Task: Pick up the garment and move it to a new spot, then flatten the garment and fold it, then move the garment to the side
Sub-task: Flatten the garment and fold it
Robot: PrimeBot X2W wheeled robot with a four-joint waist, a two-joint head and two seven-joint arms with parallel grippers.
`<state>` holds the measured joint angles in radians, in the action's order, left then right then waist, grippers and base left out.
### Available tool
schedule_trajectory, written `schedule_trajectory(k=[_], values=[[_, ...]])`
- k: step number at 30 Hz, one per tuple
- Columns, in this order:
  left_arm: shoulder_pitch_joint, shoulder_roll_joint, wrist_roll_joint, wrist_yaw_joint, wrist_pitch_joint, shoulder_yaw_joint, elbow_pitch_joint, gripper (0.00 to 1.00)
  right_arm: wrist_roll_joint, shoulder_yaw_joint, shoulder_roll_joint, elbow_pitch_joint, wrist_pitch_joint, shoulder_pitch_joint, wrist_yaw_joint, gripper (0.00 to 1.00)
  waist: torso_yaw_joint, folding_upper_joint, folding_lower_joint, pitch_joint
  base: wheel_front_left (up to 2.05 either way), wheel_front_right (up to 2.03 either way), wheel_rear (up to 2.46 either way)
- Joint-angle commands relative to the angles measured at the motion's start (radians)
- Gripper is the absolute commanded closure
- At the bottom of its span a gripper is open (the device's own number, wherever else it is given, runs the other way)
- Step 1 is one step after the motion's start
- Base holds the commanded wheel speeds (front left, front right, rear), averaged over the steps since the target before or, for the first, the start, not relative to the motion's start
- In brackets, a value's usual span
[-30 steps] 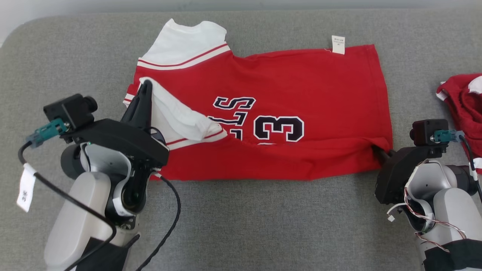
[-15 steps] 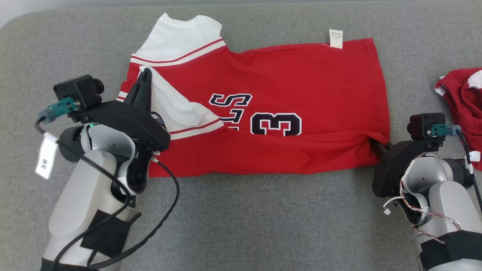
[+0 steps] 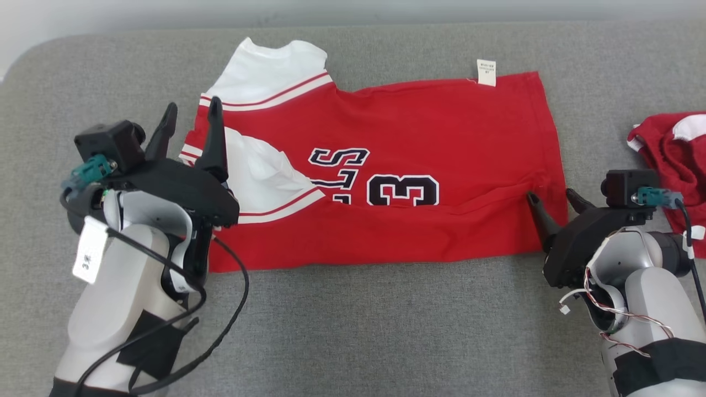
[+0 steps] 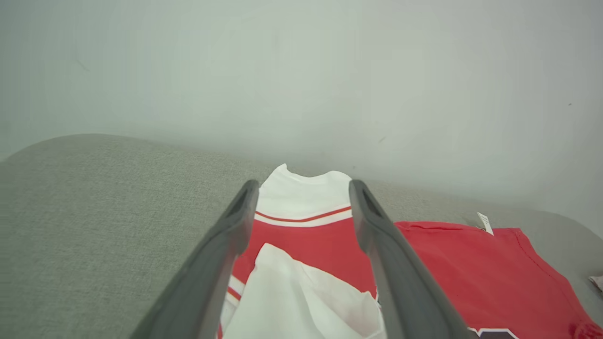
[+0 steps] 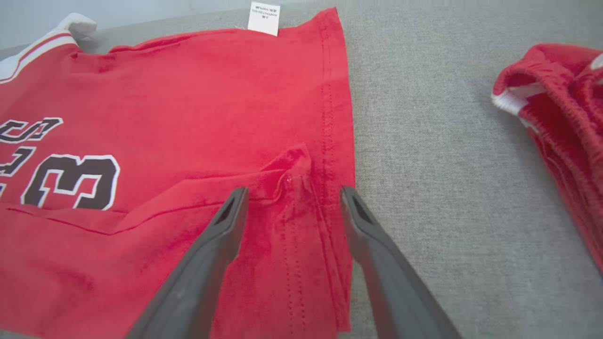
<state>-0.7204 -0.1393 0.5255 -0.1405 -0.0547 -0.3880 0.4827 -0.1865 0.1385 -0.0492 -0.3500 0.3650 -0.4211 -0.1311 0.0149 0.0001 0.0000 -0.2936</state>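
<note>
The garment (image 3: pixel 419 138) is a red jersey with white sleeves and a dark "3", lying sideways on the grey couch surface with its near long edge folded over. Its near white sleeve (image 3: pixel 259 176) is turned onto the red body. My left gripper (image 3: pixel 191 110) stands open above the jersey's left end, with the sleeve (image 4: pixel 301 301) lying loose below its fingers. At the jersey's lower right corner my right gripper (image 3: pixel 551 197) is open too, fingers astride the puckered hem (image 5: pixel 294 181) and holding nothing.
A second crumpled red and white garment (image 3: pixel 675 160) lies at the right edge, close to my right arm. A white care label (image 3: pixel 486 72) sticks out of the jersey's far edge. Bare grey cushion (image 3: pixel 386 331) stretches in front of the jersey; a pale wall (image 4: pixel 301 70) rises behind.
Both grippers have opened and let go of the jersey, the left off the white sleeve, the right off the lower right corner. The folded near edge is still puckered near its right end.
</note>
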Motion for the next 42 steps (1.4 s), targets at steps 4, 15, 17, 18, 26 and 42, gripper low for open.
schedule_trajectory(k=[4, 15, 17, 18, 26, 42], values=[[0.046, -0.035, -0.051, -0.014, -0.019, -0.032, -0.020, 0.00, 0.018, 0.024, -0.003, 0.030, -0.009, 0.038, 0.000, 0.00, 0.005, -0.0001, 0.0000, 0.035, 0.00, 0.00, 0.00], [0.229, -0.101, -0.106, -0.075, 0.033, -0.096, -0.148, 0.00, 0.068, 0.095, -0.003, 0.149, 0.012, 0.164, 0.000, 0.00, 0.008, -0.0001, 0.0000, 0.077, 0.00, 0.00, 0.00], [0.258, -0.113, -0.112, -0.088, 0.045, -0.104, -0.172, 0.00, 0.075, 0.100, -0.003, 0.164, 0.011, 0.181, 0.000, 0.00, 0.008, -0.0001, 0.0000, 0.081, 0.00, 0.00, 0.00], [0.272, -0.119, -0.110, -0.093, 0.052, -0.105, -0.181, 0.00, 0.078, 0.100, -0.003, 0.169, 0.012, 0.190, 0.000, 0.00, 0.007, -0.0001, 0.0000, 0.082, 0.00, 0.00, 0.00], [0.359, -0.143, -0.123, -0.140, 0.064, -0.118, -0.216, 0.00, 0.096, 0.073, -0.003, 0.171, -0.016, 0.226, 0.000, 0.00, -0.004, -0.0001, 0.0000, 0.079, 0.00, 0.00, 0.00], [0.339, -0.155, -0.125, -0.192, 0.173, -0.131, -0.156, 0.00, 0.187, 0.013, -0.003, 0.116, 0.026, 0.149, 0.000, 0.00, 0.007, -0.0001, 0.0000, 0.057, 0.00, 0.00, 0.00]])
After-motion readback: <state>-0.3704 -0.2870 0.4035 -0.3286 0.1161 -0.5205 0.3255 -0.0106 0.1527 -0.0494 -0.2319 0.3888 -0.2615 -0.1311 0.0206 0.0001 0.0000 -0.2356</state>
